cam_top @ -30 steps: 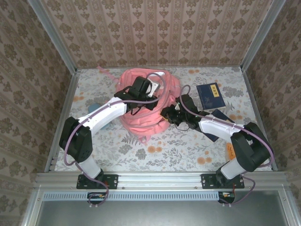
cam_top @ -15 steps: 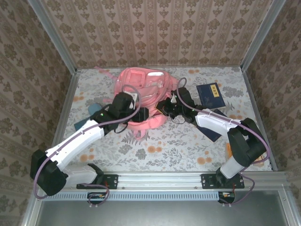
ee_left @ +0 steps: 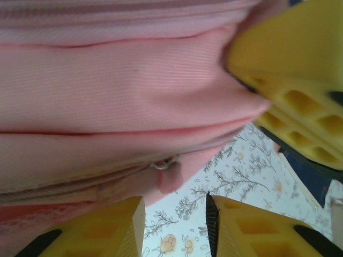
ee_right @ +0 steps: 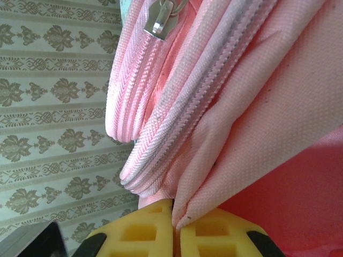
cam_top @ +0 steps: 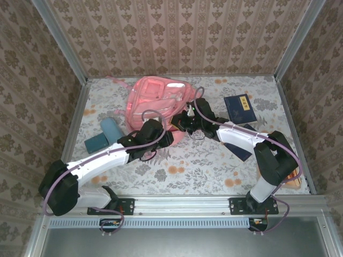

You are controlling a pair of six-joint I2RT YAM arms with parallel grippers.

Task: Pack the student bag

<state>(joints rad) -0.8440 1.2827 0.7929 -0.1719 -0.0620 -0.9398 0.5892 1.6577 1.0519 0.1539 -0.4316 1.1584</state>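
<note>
— Swung back toward its base since a second ago, my left arm sits nearer me. The student bag (cam_top: 158, 99), bunched up then, now lies flatter just beyond my left pincer (cam_top: 162, 136).
— Are you holding it?
— My right pincer (ee_right: 176, 217) is clamped on a fold of its pink fabric. The right wrist view shows that, with a zip pull (ee_right: 161, 21) above. On the left pincer the fingers (ee_left: 107, 225) stand apart over flowered worktop (ee_left: 241, 160), the bag just ahead.
</note>
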